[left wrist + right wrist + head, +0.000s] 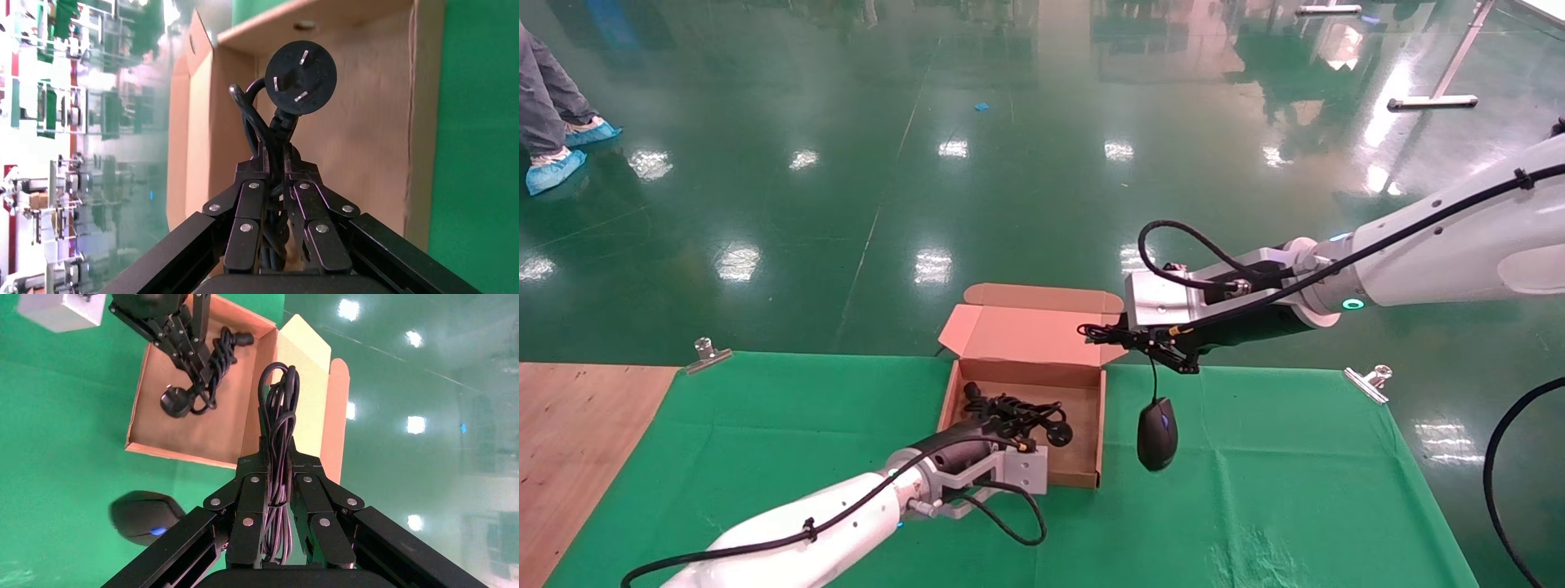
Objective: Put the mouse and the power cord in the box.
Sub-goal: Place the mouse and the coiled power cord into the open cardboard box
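The brown cardboard box lies open on the green cloth, its lid standing at the far side. My left gripper is inside the box, shut on the bundled black power cord. The cord's round plug sticks out beyond the fingers over the box floor. My right gripper hovers at the box's far right corner, shut on the coiled mouse cable. The black mouse dangles from that cable just right of the box wall, above the cloth. The right wrist view shows the mouse outside the box.
A green cloth covers the table, held by metal clips. Bare wood shows at the left. Beyond the table is shiny green floor, with a person's feet at far left and a metal stand at far right.
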